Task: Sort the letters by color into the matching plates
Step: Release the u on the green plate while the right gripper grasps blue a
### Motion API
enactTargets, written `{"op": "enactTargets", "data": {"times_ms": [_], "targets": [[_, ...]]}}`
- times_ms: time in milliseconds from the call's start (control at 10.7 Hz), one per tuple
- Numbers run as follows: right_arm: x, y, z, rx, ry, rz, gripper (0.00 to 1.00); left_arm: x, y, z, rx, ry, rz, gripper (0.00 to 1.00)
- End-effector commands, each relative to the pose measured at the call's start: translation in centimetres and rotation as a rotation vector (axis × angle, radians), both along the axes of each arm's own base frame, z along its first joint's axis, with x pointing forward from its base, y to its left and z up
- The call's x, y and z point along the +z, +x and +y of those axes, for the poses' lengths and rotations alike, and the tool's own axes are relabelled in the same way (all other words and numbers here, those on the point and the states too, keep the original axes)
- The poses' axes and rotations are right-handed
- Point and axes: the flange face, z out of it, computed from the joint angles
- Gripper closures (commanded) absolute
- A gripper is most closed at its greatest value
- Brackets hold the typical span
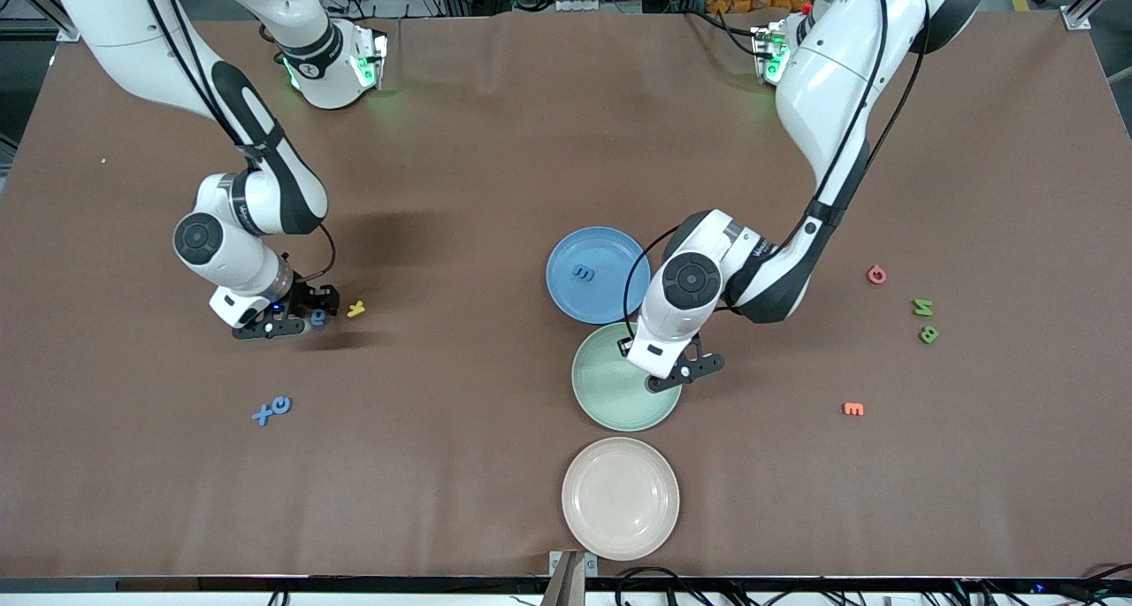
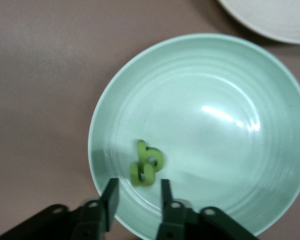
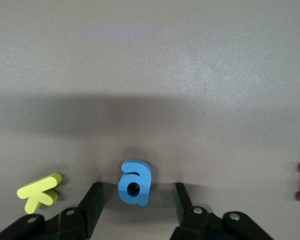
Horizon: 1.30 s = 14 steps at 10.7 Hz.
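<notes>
Blue letter [image 3: 135, 182] lies on bench [image 1: 495, 146], straddled by spread right pincer [image 3: 137, 202], not yet pinched. Left pincer [image 2: 137, 197] spread over green plate [image 2: 270, 90], two green letters [image 2: 146, 164] inside. Risk: yellow letter [image 3: 38, 191] alongside nudged, off-centre closing.

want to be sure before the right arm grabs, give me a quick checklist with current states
1. Right hand open, fingers either side of the blue letter a: ok.
2. Yellow letter outside the fingers: ok.
3. Blue plate has bare room beside the one blue letter in it: ok.
4. Left hand open over the green plate, two green letters lying in it: ok.
5. Left arm low beside the blue plate, path there clear: cannot tell.
</notes>
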Motion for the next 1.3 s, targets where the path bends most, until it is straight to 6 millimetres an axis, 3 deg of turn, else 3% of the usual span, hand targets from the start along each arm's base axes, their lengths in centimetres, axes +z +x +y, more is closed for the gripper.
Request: {"op": "enactTargets", "data": {"times_ms": [0,93,280,466,559,652,839,1211], "targets": [[-0.4,-0.1,0.3,-0.004,0.0,-0.005,0.44,1.8,1.1,0.3,0.009,0.007,-0.049,0.0],[-0.4,-0.1,0.2,-0.006,0.0,-0.005,0.49,2.7,1.4,1.1,0.013,0.026,-0.046,0.0],[-0.3,0.5,0.2,-0.012,0.003,-0.017,0.5,5.6,1.8,5.6,-0.062,0.221,0.006,0.0],[-0.5,1.3,0.6,-0.045,0.004,-0.026,0.51,10.0,3.2,12.3,-0.133,0.255,0.074,0.08],[-0.5,1.8,1.0,-0.044,0.005,-0.032,0.53,11.1,2.8,14.0,-0.19,0.259,0.093,0.08],[-0.7,2.0,1.1,-0.058,0.005,-0.03,0.54,11.6,2.8,17.3,-0.2,0.263,0.111,0.08],[-1.0,2.0,1.4,-0.054,0.006,-0.028,0.59,12.0,2.0,21.2,-0.226,0.242,0.118,0.08],[-1.3,1.8,1.4,-0.052,0.005,-0.027,0.52,9.8,-1.5,30.1,-0.294,0.162,-0.012,0.08]]}}
